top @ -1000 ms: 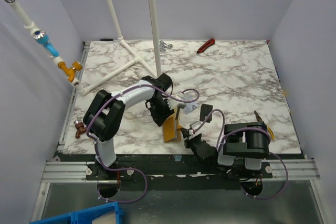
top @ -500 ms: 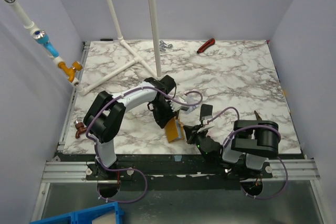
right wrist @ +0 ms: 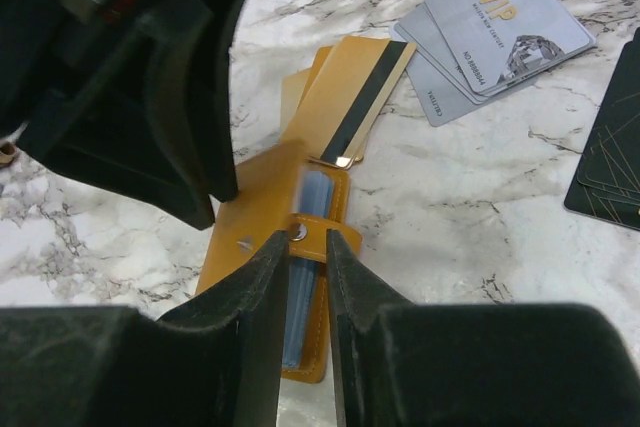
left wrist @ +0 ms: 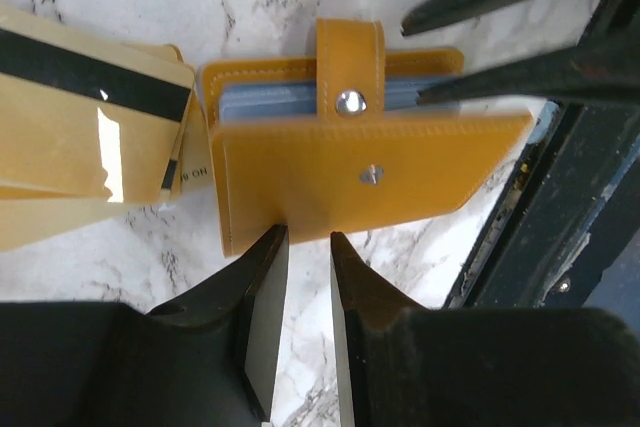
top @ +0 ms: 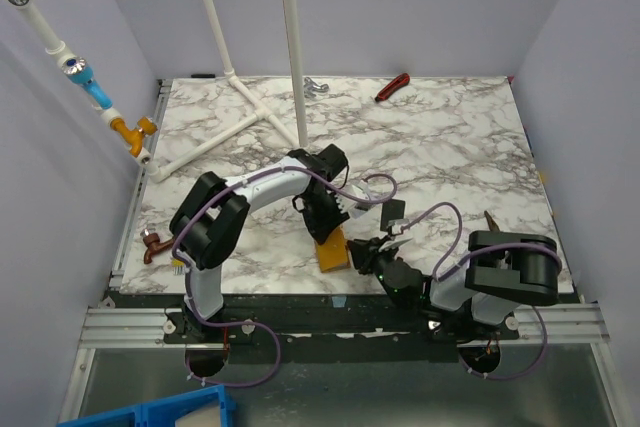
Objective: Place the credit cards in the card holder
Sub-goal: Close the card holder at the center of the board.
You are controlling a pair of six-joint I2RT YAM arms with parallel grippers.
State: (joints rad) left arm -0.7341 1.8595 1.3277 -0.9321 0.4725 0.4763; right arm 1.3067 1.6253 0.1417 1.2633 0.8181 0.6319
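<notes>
Marble tabletop [top: 450, 147] fills the top view, and the tan card holder [top: 333, 253] lies near its lower edge at centre frame, between the two grippers. The left gripper [left wrist: 309, 247] sits at the bottom centre of the left wrist view, its two fingers a narrow gap apart; the holder's lower flap edge sits right at the fingertips, though whether it is pinched cannot be told. In that view the holder fills the middle, its strap [left wrist: 350, 57] with a metal snap folded over the top edge and pale blue sleeves showing inside. The gold-tan cards [left wrist: 85, 137] with a dark stripe lie at the left of that frame, just beside the holder and fanned in a small stack.

The right gripper [right wrist: 304, 247] appears at the bottom centre of the right wrist view, fingers slightly parted with the holder's strap and blue sleeves between their tips; contact cannot be told. The gold-tan cards lie just above the holder there, partly tucked under it. The grey-blue cards [right wrist: 490, 32], the top one printed VIP, lie fanned at the upper right, apart from the holder. Dark cards [right wrist: 610, 157] lie at the right edge.
</notes>
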